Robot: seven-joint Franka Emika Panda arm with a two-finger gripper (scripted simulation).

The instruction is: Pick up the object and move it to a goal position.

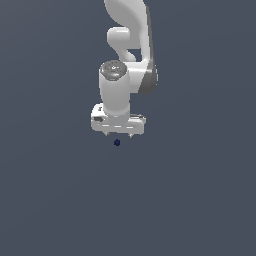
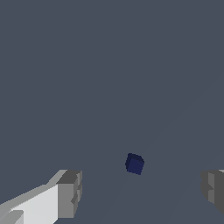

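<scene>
white gripper (image 1: 118, 135) hangs over the grey worktop (image 1: 55, 200), jaws spread wide and holding nothing. the tiny navy block (image 1: 117, 142) sits just below the fingertips (image 2: 70, 192); in the wrist view it lies between them, touching neither.

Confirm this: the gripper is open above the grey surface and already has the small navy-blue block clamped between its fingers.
Not right. The gripper is open, but the navy-blue block is not clamped: the wrist view shows it lying free, clear of both fingers. The exterior view also shows it just below the gripper, over the grey surface.
</scene>
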